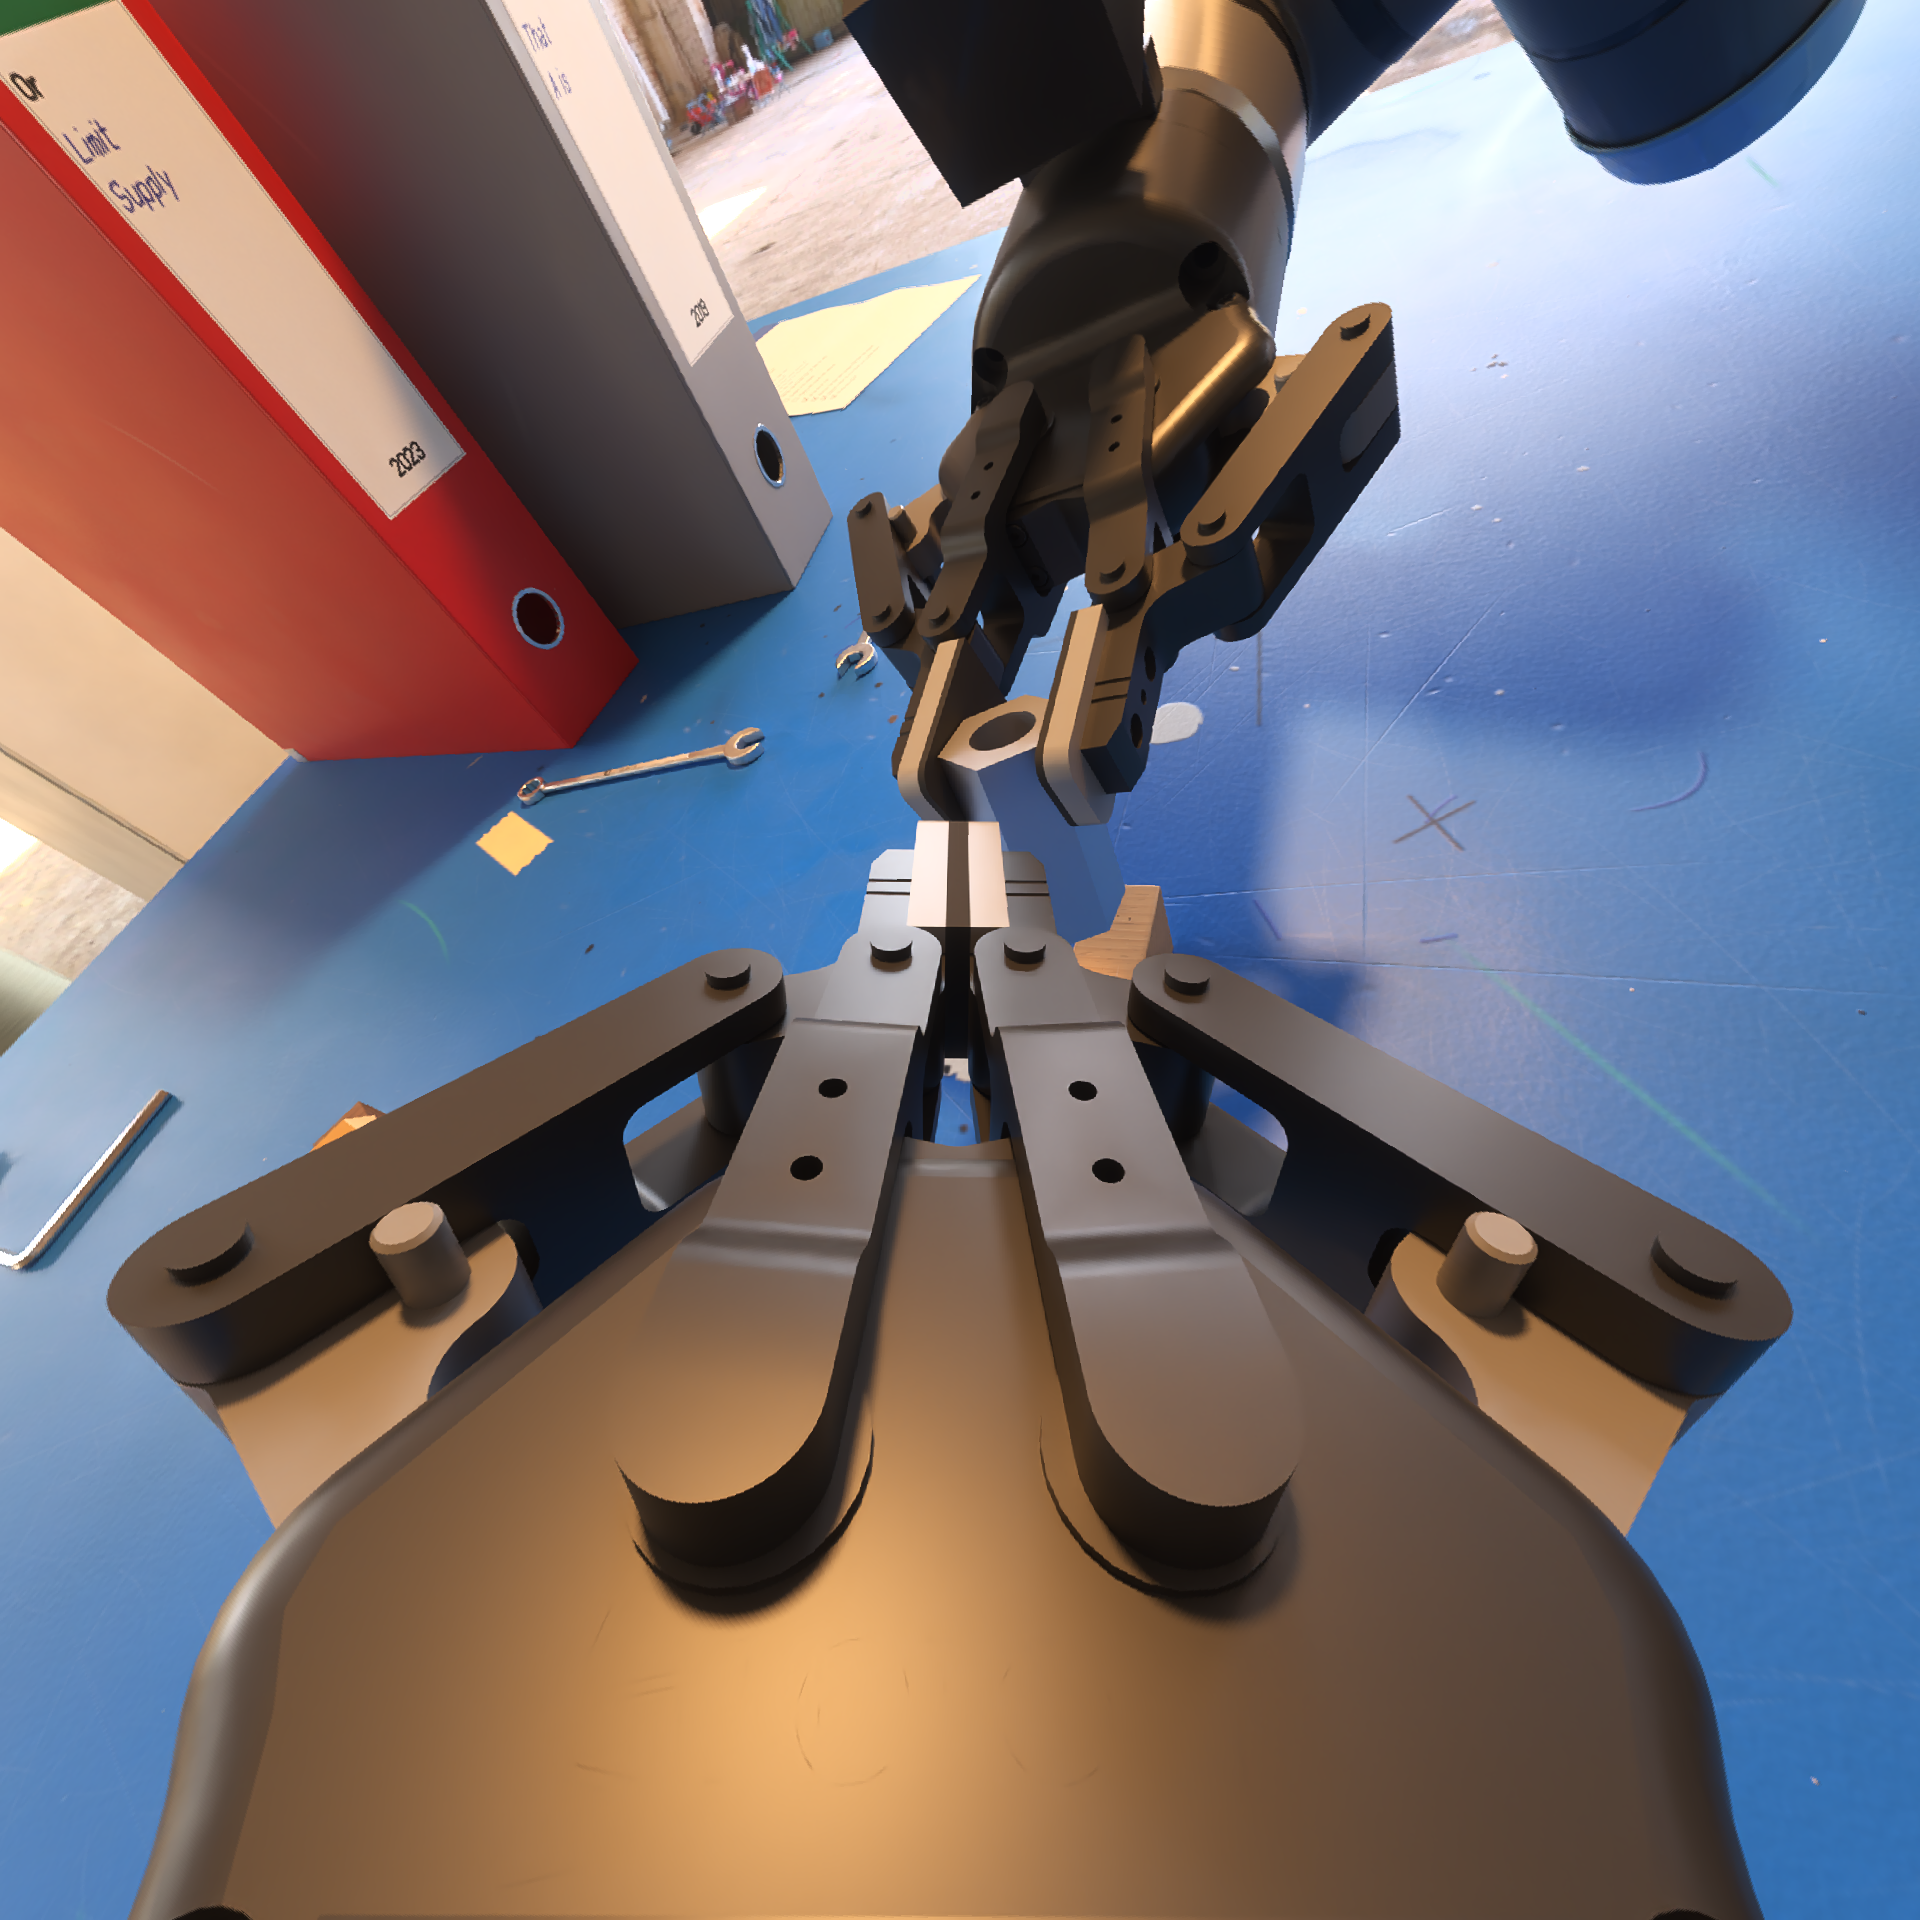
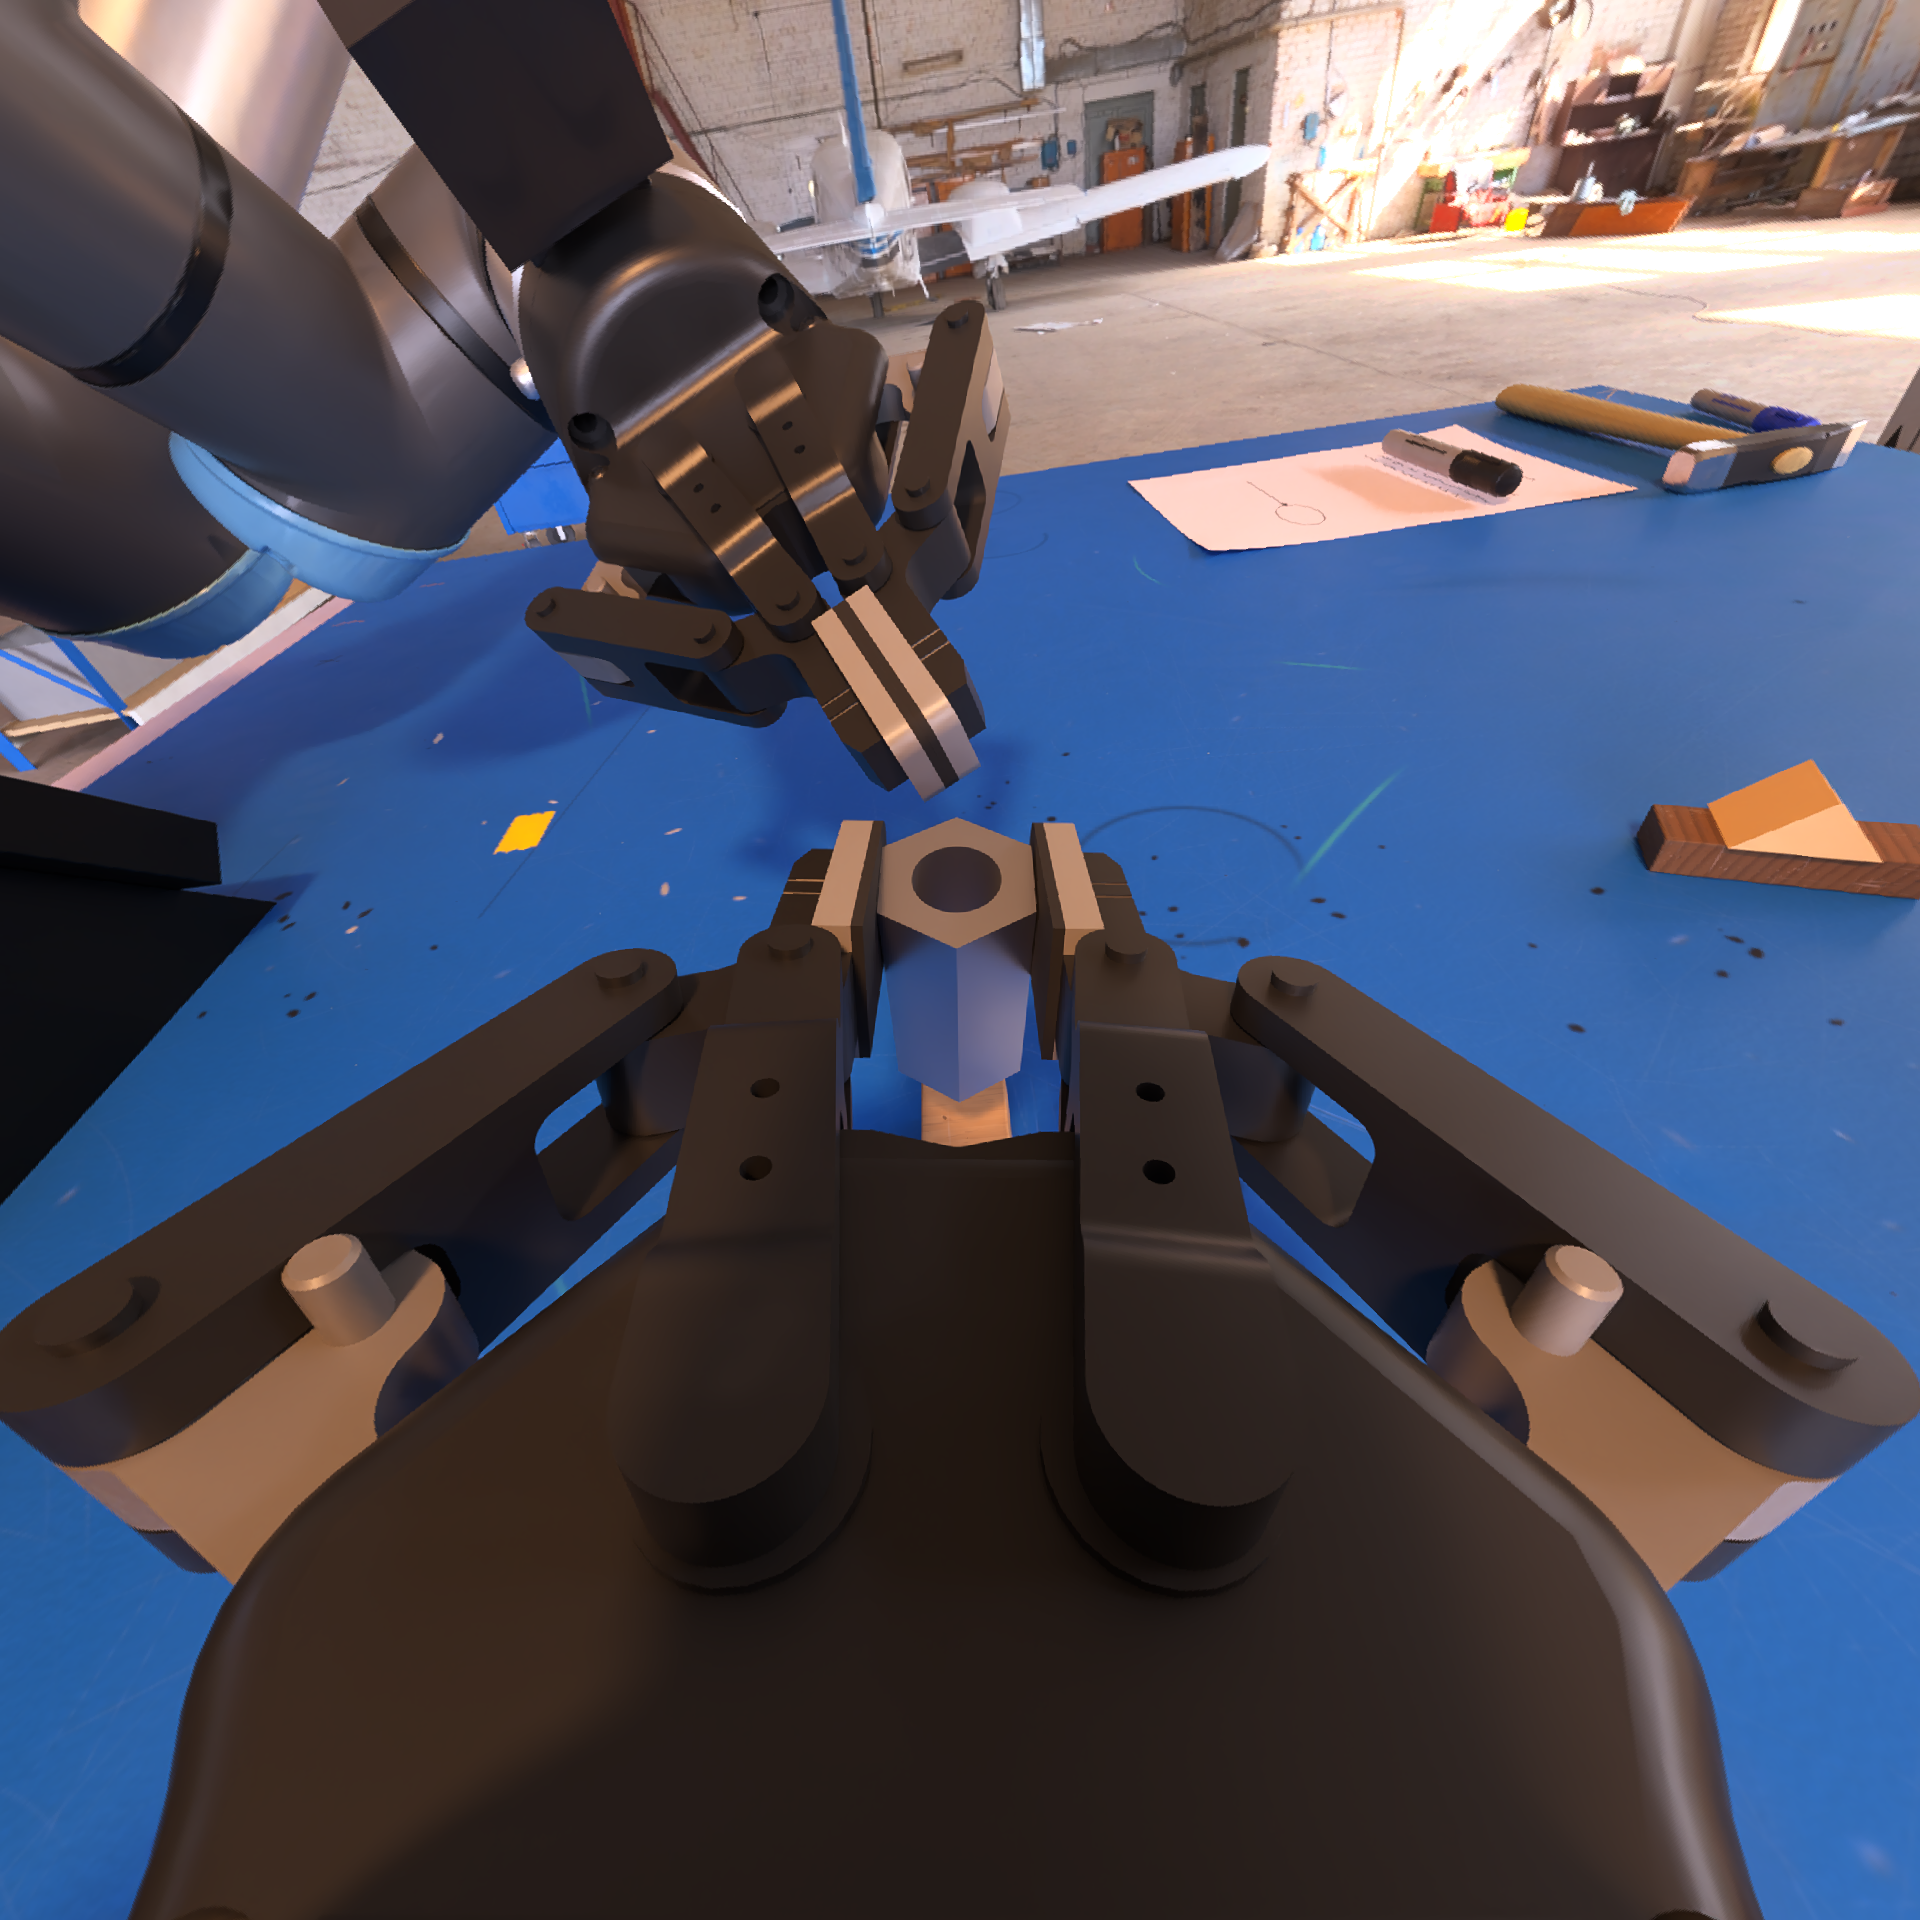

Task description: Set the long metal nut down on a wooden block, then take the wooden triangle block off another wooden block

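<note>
At the upper left of the right wrist view, the left gripper (image 2: 940, 764) hangs with fingers pressed together, empty. At centre, the right gripper (image 2: 956, 878) clamps the upright long nut (image 2: 956, 966) over a wooden block (image 2: 964, 1117). At far right, the triangle block (image 2: 1792, 816) rests on a dark wooden block (image 2: 1704, 857) on the blue table (image 2: 1455, 727).

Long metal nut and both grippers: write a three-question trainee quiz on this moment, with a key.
1. True or false: the left gripper is shut and holds nothing.
2. Which gripper holds the long metal nut? A) left B) right C) neither
3. Fill in: the wooden triangle block rests on a dark ______ block.

Key: 1 true. 2 B: the right gripper clamps the nut upright above a pale wooden block; whether they touch cannot be told. 3 wooden.
</note>
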Robot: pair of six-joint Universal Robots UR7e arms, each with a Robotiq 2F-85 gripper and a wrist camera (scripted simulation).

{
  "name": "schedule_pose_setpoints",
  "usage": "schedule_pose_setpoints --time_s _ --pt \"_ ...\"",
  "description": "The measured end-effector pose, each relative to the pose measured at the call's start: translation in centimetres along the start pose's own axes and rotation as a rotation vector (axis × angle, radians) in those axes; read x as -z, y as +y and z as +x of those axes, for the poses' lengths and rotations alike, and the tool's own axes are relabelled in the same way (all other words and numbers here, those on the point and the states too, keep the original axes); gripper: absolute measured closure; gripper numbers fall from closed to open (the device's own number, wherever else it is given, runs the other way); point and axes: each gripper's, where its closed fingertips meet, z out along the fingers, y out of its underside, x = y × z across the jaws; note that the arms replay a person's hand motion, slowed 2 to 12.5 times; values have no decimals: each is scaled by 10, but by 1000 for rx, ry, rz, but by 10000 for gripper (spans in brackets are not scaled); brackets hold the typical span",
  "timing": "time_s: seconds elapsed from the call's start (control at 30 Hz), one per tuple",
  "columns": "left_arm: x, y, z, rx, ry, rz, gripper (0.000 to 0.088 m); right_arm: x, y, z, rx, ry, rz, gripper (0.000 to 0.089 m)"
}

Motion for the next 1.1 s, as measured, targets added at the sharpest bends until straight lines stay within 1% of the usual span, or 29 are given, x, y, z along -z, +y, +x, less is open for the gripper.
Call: schedule_pose_setpoints --time_s 1.1 --pt "-2 4 1 -5 3 -26 882 -1 6 0 -11 -8 -31 649"
